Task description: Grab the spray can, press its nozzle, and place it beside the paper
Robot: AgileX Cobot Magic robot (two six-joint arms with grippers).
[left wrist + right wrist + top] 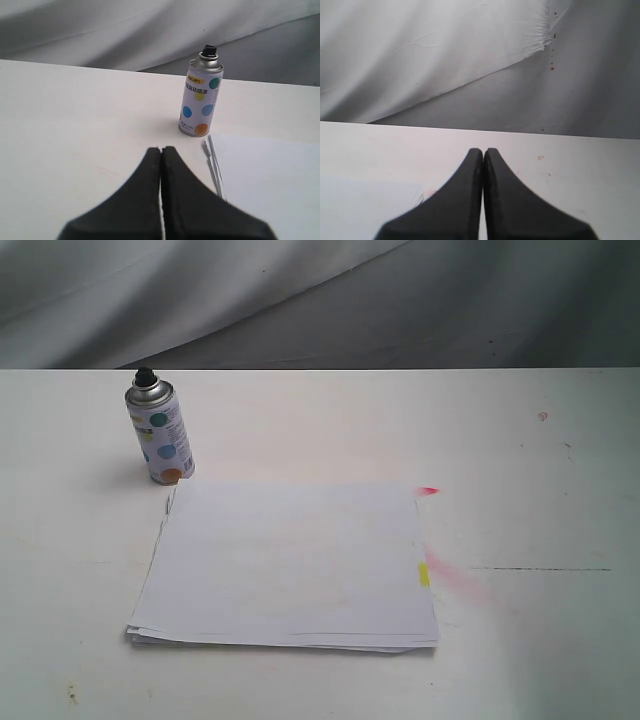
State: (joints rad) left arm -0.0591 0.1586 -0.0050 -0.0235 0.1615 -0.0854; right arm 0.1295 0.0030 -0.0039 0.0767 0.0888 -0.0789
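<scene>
Left wrist view puts the can (201, 95) upright ahead of my left end effector (161, 149), pressed together like my right end effector (483, 150). Pickup looks unstarted; next I should spread and reach.

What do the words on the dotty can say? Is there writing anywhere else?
On the spray can, a dark line of Chinese characters: too blurred to read.
In the yellow oval above it: print too small to read.
On the paper: no writing.
</scene>
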